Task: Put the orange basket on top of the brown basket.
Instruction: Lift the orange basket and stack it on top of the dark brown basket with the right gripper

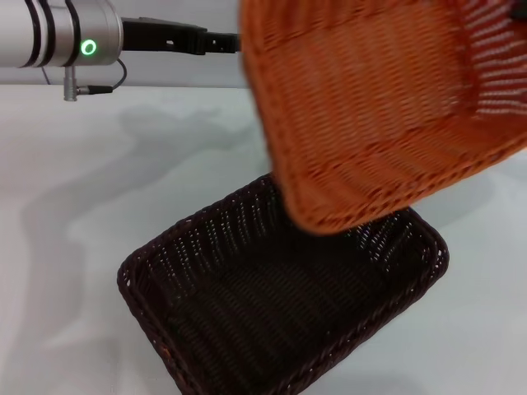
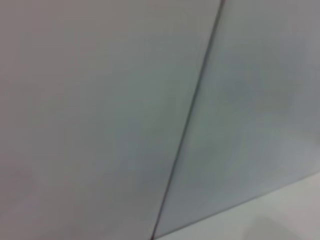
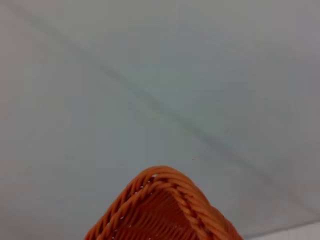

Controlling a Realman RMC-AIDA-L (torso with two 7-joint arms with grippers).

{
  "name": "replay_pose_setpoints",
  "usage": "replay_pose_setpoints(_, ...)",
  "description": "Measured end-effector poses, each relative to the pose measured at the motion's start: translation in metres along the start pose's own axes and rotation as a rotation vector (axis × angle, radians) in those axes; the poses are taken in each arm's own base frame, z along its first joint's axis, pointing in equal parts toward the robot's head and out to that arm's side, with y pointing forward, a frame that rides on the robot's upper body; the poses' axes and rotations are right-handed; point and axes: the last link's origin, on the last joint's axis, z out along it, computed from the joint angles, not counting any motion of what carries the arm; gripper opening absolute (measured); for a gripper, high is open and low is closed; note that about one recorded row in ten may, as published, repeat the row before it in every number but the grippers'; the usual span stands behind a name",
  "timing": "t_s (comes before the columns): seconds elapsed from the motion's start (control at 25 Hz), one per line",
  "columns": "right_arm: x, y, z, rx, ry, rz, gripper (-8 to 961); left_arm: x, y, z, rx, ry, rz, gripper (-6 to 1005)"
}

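Head view. Orange basket (image 1: 383, 103): raised off the table, steeply tilted, hollow side turned toward the camera, lowest corner hanging over the far right part of the brown basket; whether the two touch, cannot tell. Filling the upper right of the view and cut off by its top and right edges. Brown basket (image 1: 284, 300): flat on the white table (image 1: 74, 247), set at an angle, hollow side up, interior bare where visible, near edge cut by the bottom of the view. Left arm (image 1: 62, 33): silver tube with black bands and a lit green ring, lying across the upper left, high above the table, dark forward section running behind the orange basket's edge. Left gripper: that dark forward section, open. Right gripper: not seen, hidden behind or beyond the orange basket; state of its jaws cannot tell.

Left wrist view. Pale grey surfaces only, divided by a thin dark seam (image 2: 192, 110); no fingers, no baskets.

Right wrist view. One braided corner of the orange basket (image 3: 165, 205), close to the lens, against a blurred pale background. No fingers shown; jaw state cannot tell.
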Motion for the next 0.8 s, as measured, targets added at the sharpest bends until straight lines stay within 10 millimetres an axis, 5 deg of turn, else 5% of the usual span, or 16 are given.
replay_pose_setpoints(0.24,0.042,0.015,0.042,-0.072,0.160,0.012,263,-0.001,-0.006,-0.002,0.020,0.024,-0.027,863)
replay_pose_setpoints(0.4,0.060,0.017,0.049,-0.093,0.209,0.030,285,-0.001,-0.007,-0.002,0.025,0.026,-0.028,863)
replay_pose_setpoints(0.8,0.106,-0.003,0.032,-0.057,0.283,0.112,340,0.001,-0.011,-0.003,0.041,0.036,-0.026,862)
